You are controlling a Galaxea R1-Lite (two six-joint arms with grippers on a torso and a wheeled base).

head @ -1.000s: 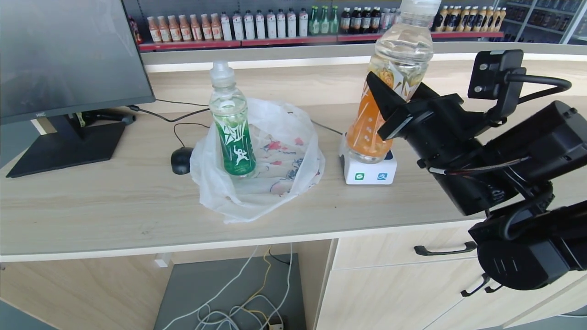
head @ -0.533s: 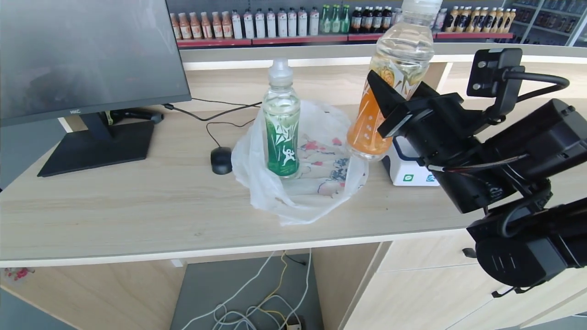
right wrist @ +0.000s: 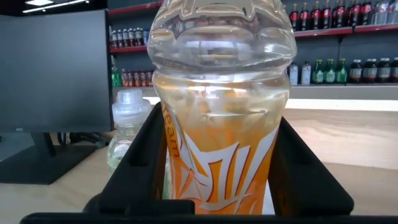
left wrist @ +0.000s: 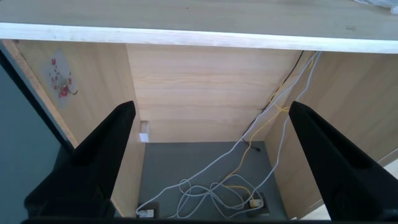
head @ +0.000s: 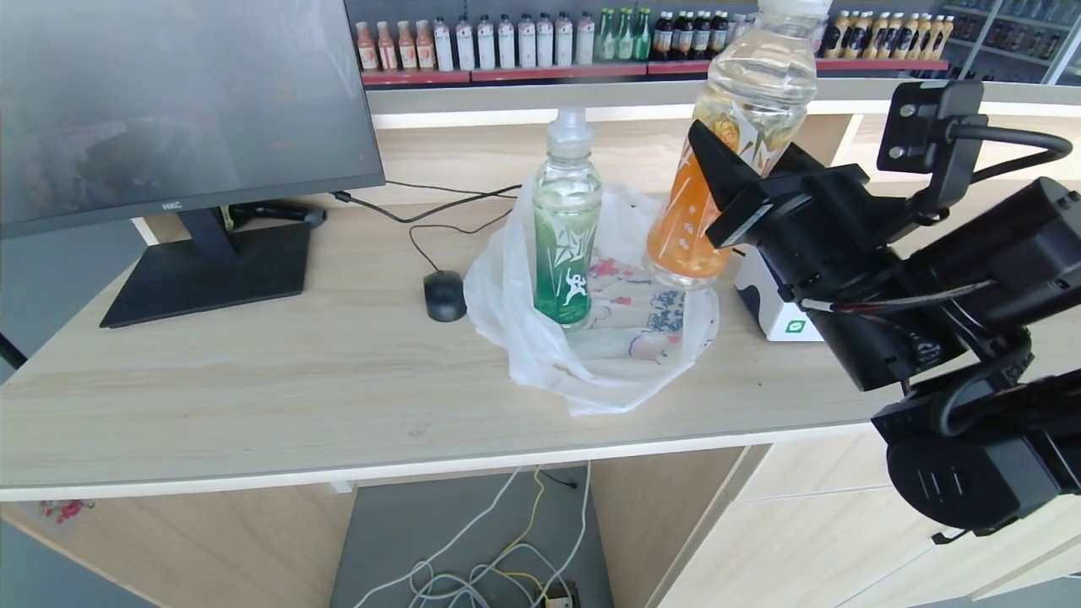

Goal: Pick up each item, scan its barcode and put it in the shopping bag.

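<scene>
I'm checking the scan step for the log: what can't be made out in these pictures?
- Barcode of the orange bottle: the right gripper covers the label's sides, in the head and right wrist views.
- Cap of the orange bottle: cut off by the top edge, right wrist view.
- Top of the scanner: behind the right gripper, head view.
- Labels of the shelf bottles: too small, head view.

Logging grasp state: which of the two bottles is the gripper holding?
The orange-label bottle, clamped upright in the right gripper. The green-label bottle stands free inside the shopping bag, untouched.
</scene>
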